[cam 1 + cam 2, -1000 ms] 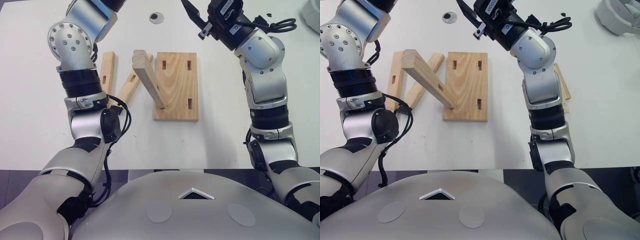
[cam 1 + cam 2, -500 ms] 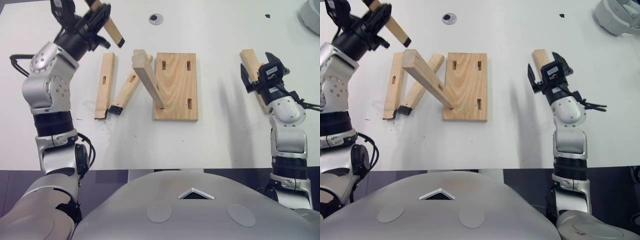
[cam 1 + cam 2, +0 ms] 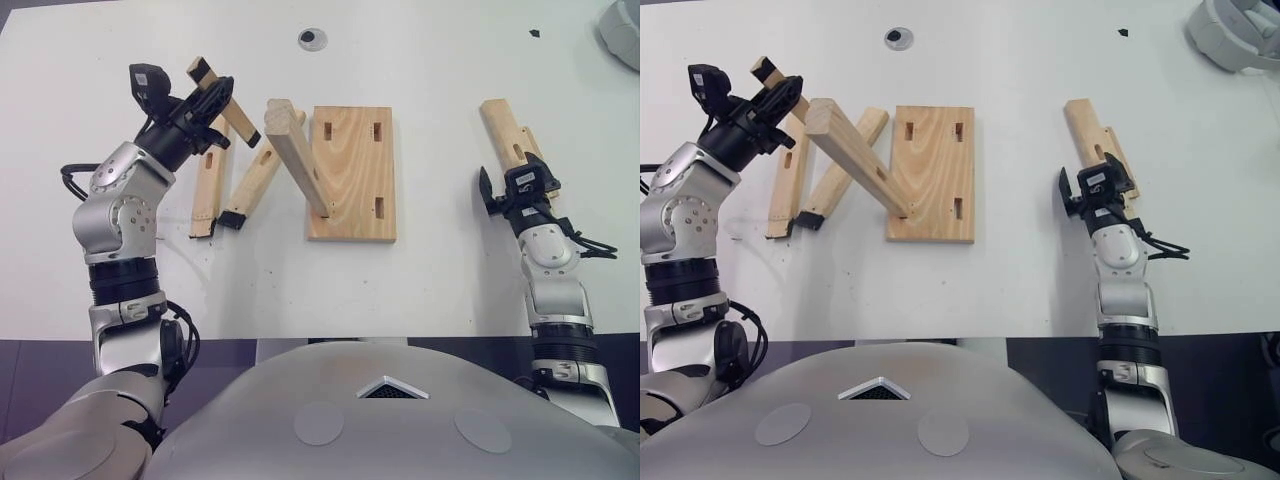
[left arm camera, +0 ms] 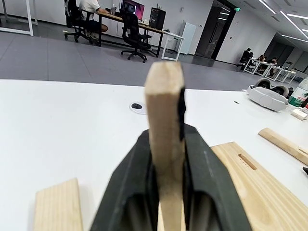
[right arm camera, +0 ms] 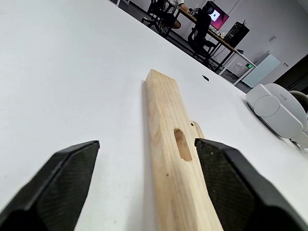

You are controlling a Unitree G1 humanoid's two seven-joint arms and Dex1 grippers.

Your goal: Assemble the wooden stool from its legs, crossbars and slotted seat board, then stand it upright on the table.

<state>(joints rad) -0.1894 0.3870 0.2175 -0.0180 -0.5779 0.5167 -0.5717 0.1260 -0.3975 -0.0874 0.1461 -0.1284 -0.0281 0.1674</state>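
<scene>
The slotted seat board [image 3: 352, 172] lies flat at mid-table, and one leg [image 3: 297, 158] leans out of its near left slot. Two more legs [image 3: 212, 165] [image 3: 255, 178] lie left of the board. My left gripper [image 3: 205, 105] hangs above them, shut on a short wooden crossbar [image 4: 164, 120] that points toward the far left. A fourth leg [image 5: 171, 144] with an oval slot lies at the right. My right gripper [image 3: 515, 190] stands open over that leg's near half, its fingers [image 5: 65, 178] on either side of it and apart from it.
A small black disc [image 3: 312, 37] sits at the far middle of the white table [image 3: 440, 280]. A white headset-like object [image 3: 1235, 30] rests at the far right corner. The table's front edge runs just before my body.
My left arm has come down with the crossbar, to just above the loose legs. My right gripper has drawn back toward me along the right leg to its near half.
</scene>
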